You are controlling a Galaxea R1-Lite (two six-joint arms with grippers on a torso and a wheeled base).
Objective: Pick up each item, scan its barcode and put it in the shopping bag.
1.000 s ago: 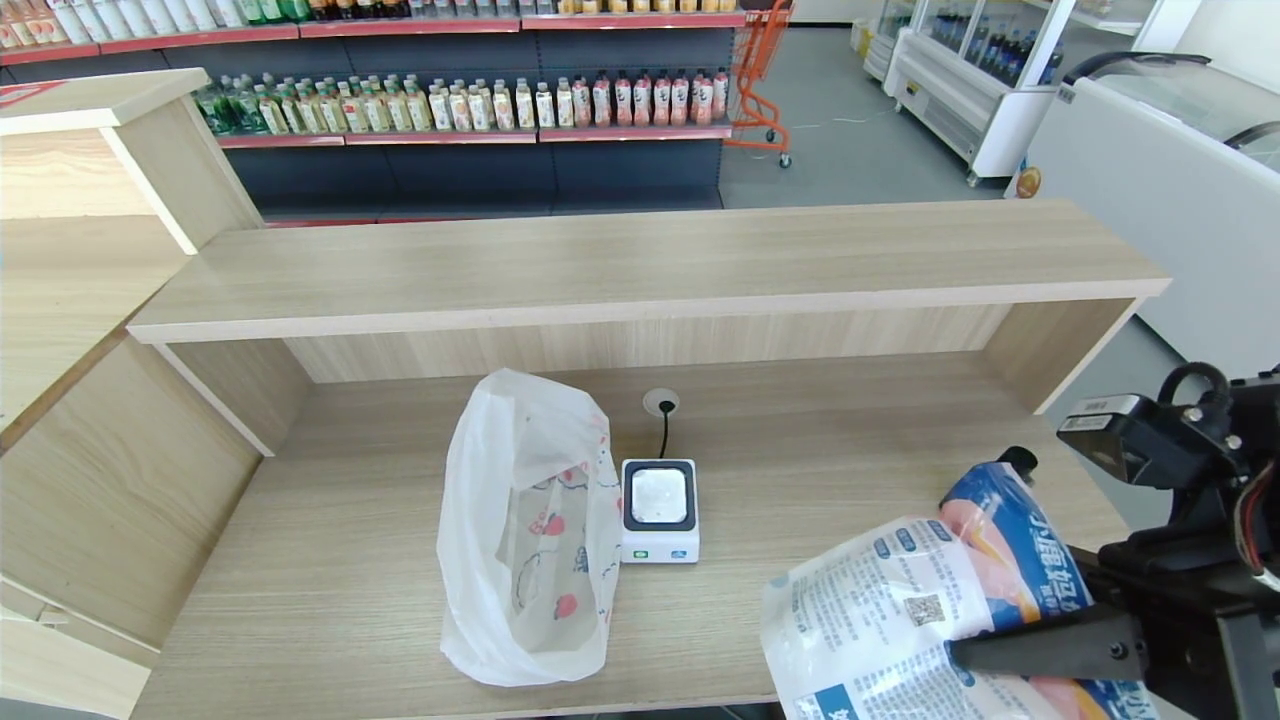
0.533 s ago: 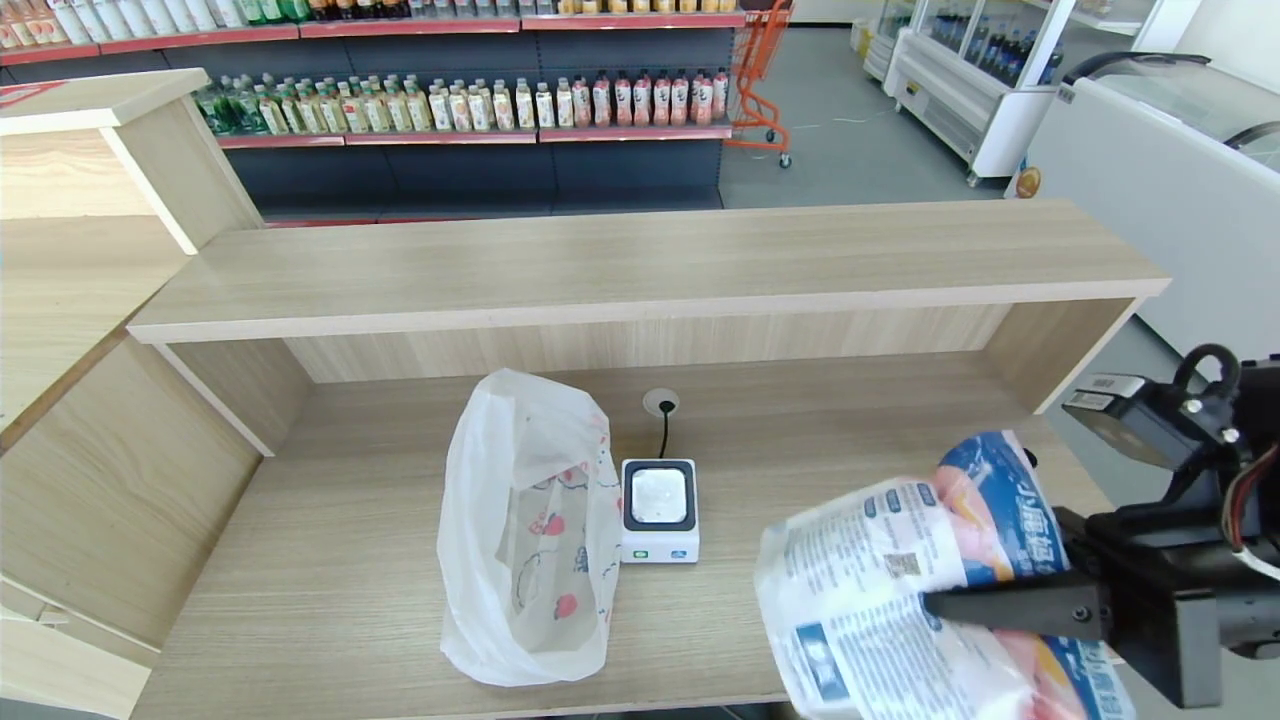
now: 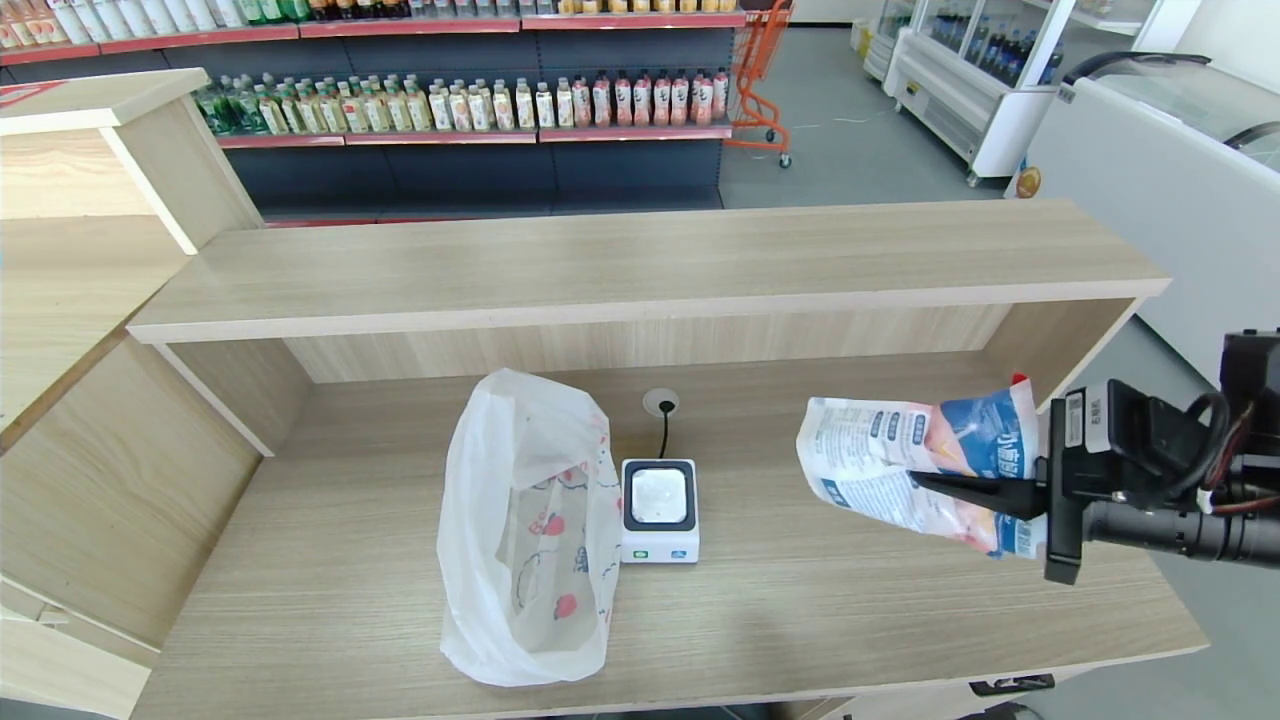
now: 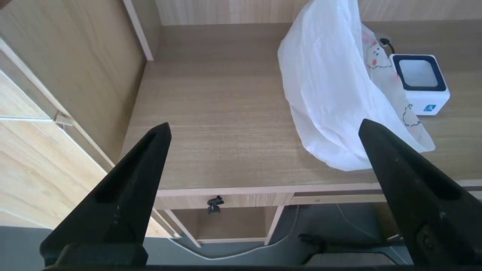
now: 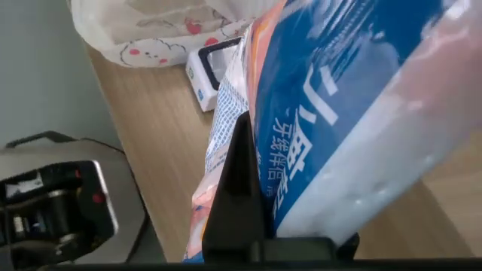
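While the right gripper (image 3: 962,487) hangs over the right part of the wooden counter (image 3: 800,610), its fingers are clamped on a blue, white and pink packet (image 3: 890,455). One dark finger lies across the printed face of the packet, and the other finger is hidden behind it. The packet is in the air, nearly level, and its free end points toward the scanner (image 3: 659,510), from which it is well apart.

The left gripper (image 4: 260,197) is above the left front edge of the counter. Its two fingers stand wide apart and there is nothing between them.

The white shopping bag (image 3: 525,530) rests on the counter, just beside the scanner on the robot's left side. It is thin and printed with small red figures. Whether something is already inside, I cannot tell.

The scanner is a small white box with a dark frame around its window. A black cable (image 3: 664,428) goes from it to a round hole (image 3: 660,402) in the counter behind it. A raised shelf (image 3: 640,260) runs along the back of the counter.
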